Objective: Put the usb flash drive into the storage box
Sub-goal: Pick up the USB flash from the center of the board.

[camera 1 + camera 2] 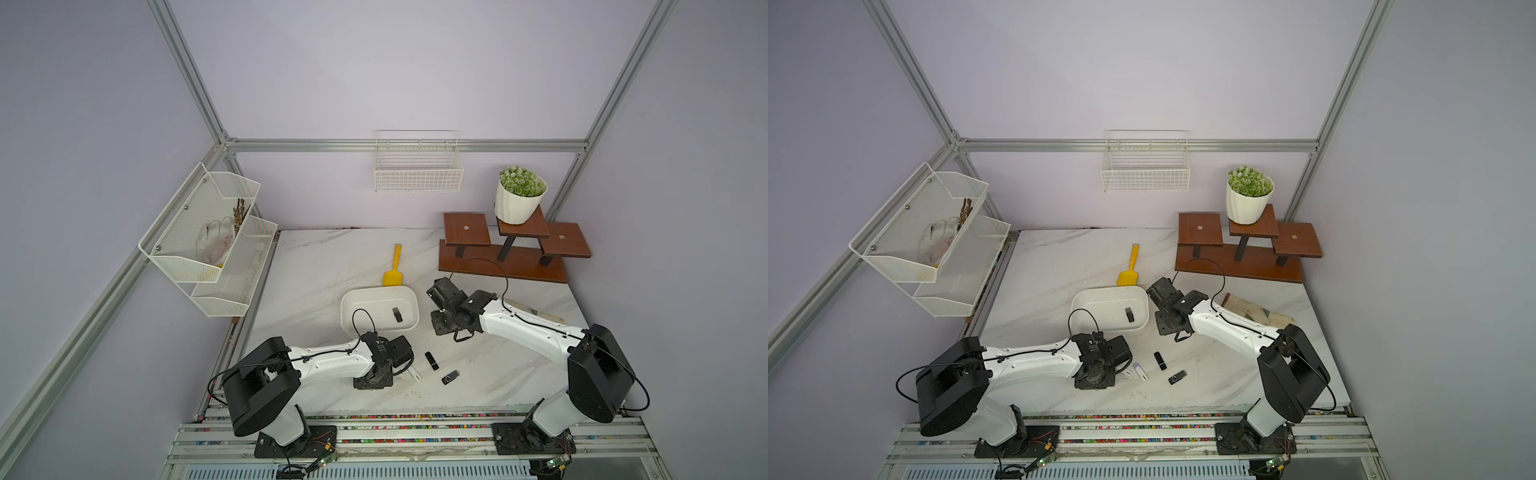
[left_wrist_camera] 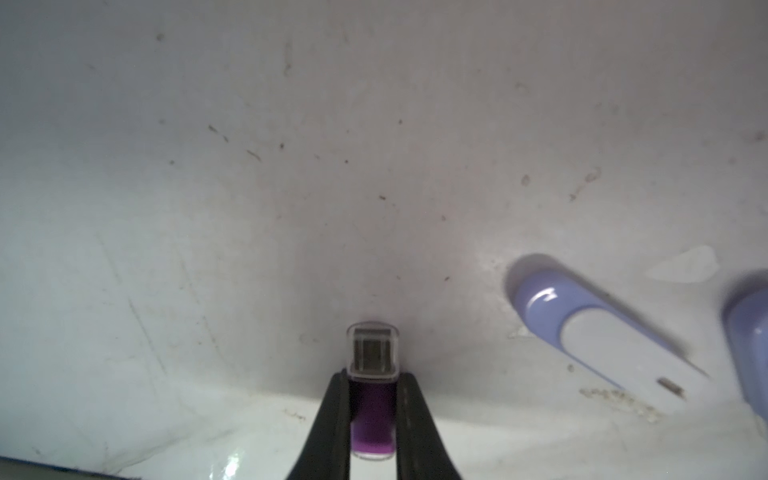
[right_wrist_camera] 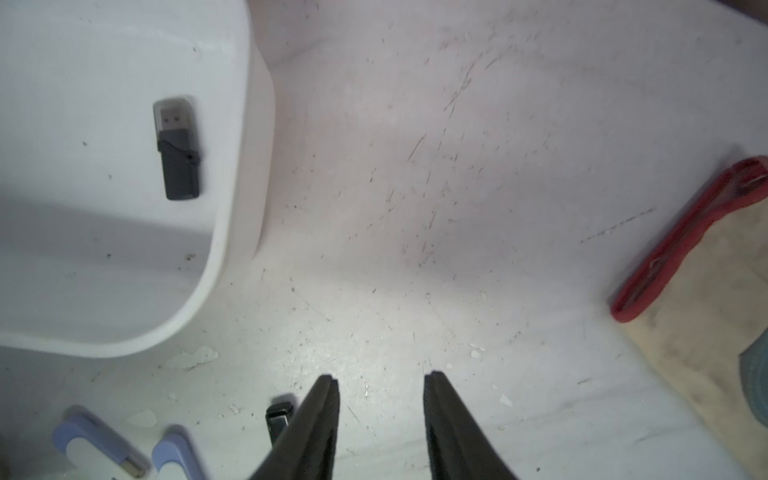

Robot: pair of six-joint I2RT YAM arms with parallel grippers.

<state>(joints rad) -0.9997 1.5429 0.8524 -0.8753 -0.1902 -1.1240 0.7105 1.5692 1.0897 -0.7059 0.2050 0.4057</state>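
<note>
Left hand [image 2: 374, 376] clamped on purple flash drive [image 2: 372, 419], down by the table [image 1: 316, 266]. Right hand [image 3: 381, 376] jaws apart, empty. Storage box [image 1: 382, 301] sits at twelve o'clock from left hand. Grasp step; next probably lift, clear rim, release.

Yellow scoop [image 1: 392, 276], potted plant [image 1: 517, 203], wooden stand [image 1: 464, 235], wire basket [image 1: 417, 180].

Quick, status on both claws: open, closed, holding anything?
Left claw: closed on the purple flash drive.
Right claw: open, holding nothing.
</note>
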